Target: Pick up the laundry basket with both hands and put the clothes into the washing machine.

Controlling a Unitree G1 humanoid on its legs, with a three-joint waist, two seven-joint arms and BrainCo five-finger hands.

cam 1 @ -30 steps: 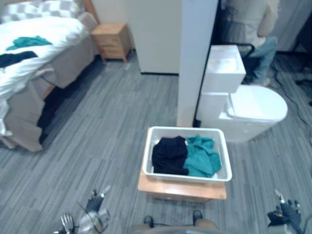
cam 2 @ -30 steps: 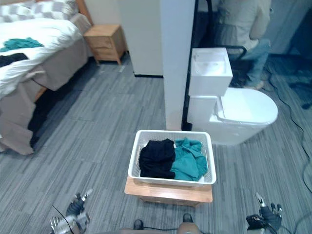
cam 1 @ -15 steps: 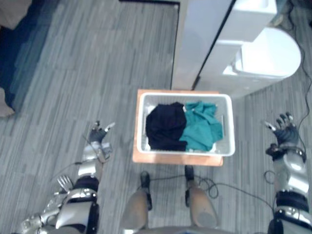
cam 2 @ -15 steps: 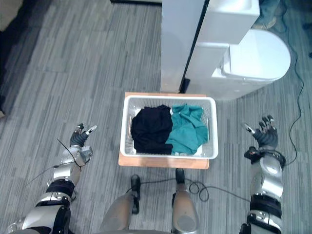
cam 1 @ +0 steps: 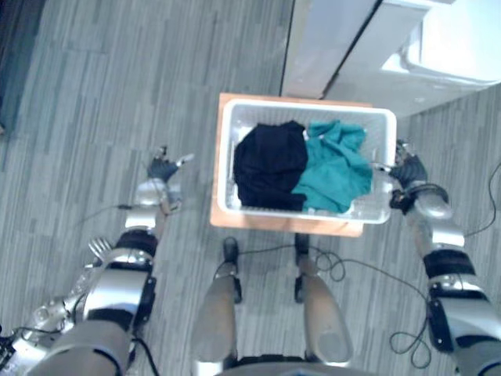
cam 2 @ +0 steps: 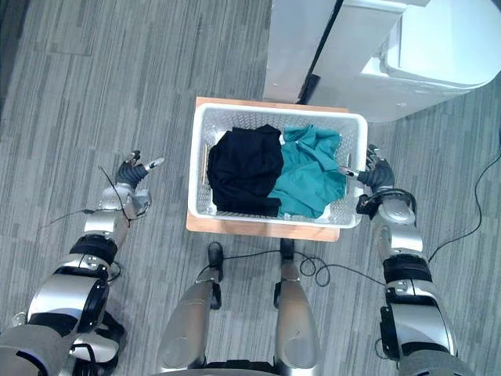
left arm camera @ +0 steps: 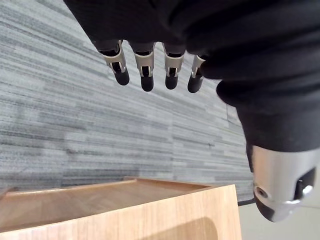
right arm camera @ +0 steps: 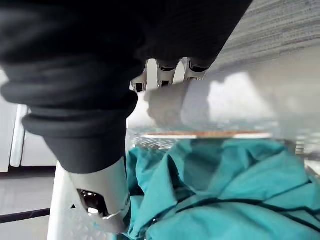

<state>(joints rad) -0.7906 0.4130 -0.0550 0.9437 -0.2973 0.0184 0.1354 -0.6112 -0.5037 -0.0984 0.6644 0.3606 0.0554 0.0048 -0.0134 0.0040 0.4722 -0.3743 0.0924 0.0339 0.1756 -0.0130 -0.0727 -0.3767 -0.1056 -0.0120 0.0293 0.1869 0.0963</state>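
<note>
A white laundry basket (cam 1: 305, 107) rests on a low wooden stand (cam 1: 282, 228) straight below me. Inside lie a black garment (cam 1: 270, 164) on the left and a teal garment (cam 1: 338, 168) on the right. My right hand (cam 1: 407, 169) is open against the basket's right rim, and the right wrist view shows its fingers (right arm camera: 159, 75) over that rim with the teal garment (right arm camera: 225, 200) just past them. My left hand (cam 1: 163, 169) is open over the floor, a short gap from the basket's left side. Its straight fingers (left arm camera: 146, 72) hang left of the stand (left arm camera: 125, 210).
A white pillar (cam 1: 321, 39) and a white fixture (cam 1: 446, 47) stand just behind the basket at the back right. Grey striped floor (cam 1: 94, 102) stretches away to the left.
The camera has tilted further down. My right hand has swung in from the floor on the right to the basket's right rim. My left hand still hangs beside the basket.
</note>
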